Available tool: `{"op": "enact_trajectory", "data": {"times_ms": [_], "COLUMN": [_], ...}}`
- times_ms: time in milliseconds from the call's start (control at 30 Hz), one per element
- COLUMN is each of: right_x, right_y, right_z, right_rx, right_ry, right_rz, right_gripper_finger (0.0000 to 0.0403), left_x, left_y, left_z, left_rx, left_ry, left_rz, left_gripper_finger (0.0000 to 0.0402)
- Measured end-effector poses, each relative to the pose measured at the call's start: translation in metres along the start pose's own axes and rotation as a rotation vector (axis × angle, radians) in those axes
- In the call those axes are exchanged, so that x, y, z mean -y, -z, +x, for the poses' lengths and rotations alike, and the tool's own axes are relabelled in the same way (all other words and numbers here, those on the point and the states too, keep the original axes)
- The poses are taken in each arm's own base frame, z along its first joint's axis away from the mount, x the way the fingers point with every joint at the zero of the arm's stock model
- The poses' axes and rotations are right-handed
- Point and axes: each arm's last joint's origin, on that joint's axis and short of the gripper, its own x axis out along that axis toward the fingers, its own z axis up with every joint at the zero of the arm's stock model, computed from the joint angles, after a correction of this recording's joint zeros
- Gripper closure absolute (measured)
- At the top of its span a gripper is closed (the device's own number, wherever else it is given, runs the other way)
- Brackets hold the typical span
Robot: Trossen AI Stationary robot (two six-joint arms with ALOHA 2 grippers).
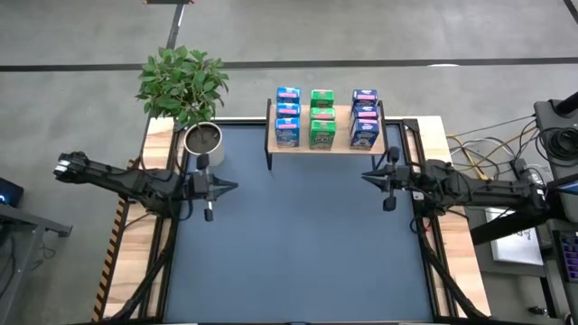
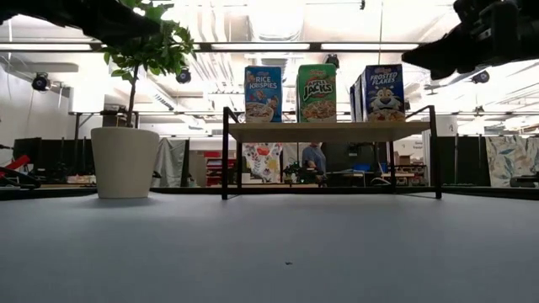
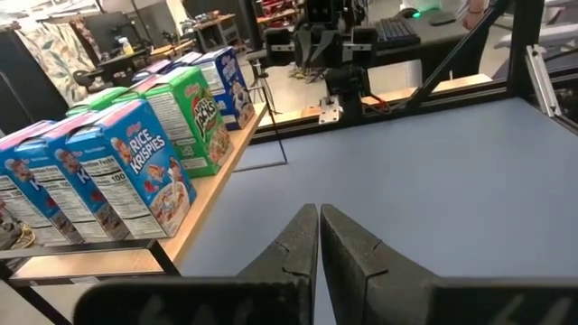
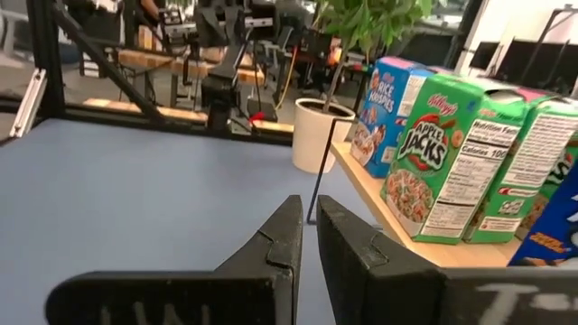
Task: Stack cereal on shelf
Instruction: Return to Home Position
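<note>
We hold the left gripper (image 1: 231, 188) and right gripper (image 1: 367, 176) pressed together, empty, above the surface (image 1: 298, 253); homing well means retracting level, clear of the shelf (image 1: 336, 150) beyond, where the cereal (image 1: 321, 117) stands in three rows.

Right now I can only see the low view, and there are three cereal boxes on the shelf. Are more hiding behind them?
Observer: Yes. From above, each row goes three deep: light blue boxes, green boxes and dark blue boxes fill the shelf.
Operator: Where are the robot's hands?
Observer: The left gripper hovers over the left side of the mat and the right gripper over its right side. They point at each other, clear of the shelf.
Operator: Are they holding anything?
Observer: No. The wrist views show each gripper shut and empty.
</note>
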Motion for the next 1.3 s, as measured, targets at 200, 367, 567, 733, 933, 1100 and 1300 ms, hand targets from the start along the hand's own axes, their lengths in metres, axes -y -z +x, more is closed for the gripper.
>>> {"op": "enact_trajectory", "data": {"times_ms": [200, 367, 567, 733, 933, 1100, 1300], "right_x": [0.0001, 0.0004, 0.0002, 0.0002, 0.0002, 0.0002, 0.0002], "right_y": [-0.0003, -0.0019, -0.0009, -0.001, -0.001, -0.0009, -0.0008], "right_z": [-0.0046, -0.0058, -0.0055, -0.0056, -0.0056, -0.0056, -0.0055], "right_rx": [0.03, 0.046, 0.036, 0.037, 0.037, 0.036, 0.035], "right_ry": [0.006, 0.009, 0.008, 0.008, 0.008, 0.008, 0.008], "right_rz": [0.006, 0.024, 0.026, 0.016, 0.015, 0.011, -0.003], "right_gripper_finger": [0.0375, 0.0375, 0.0375, 0.0375, 0.0375, 0.0375, 0.0375], "left_x": [-0.0011, -0.0012, -0.0011, -0.0009, -0.0012, -0.002, -0.0033], "left_y": [-0.001, -0.001, -0.0009, 0.0007, 0.0005, 0.0004, 0.0012], "left_z": [-0.002, -0.0021, -0.0021, -0.0021, -0.0027, -0.0043, -0.0075], "left_rx": [0.011, 0.011, 0.01, -0.005, -0.003, -0.001, -0.004], "left_ry": [-0.002, -0.003, -0.003, -0.001, -0.002, -0.003, -0.003], "left_rz": [-0.005, -0.005, -0.004, 0.003, 0.002, 0.001, 0.002], "left_gripper_finger": [0.0402, 0.0402, 0.0402, 0.0402, 0.0402, 0.0402, 0.0402]}}
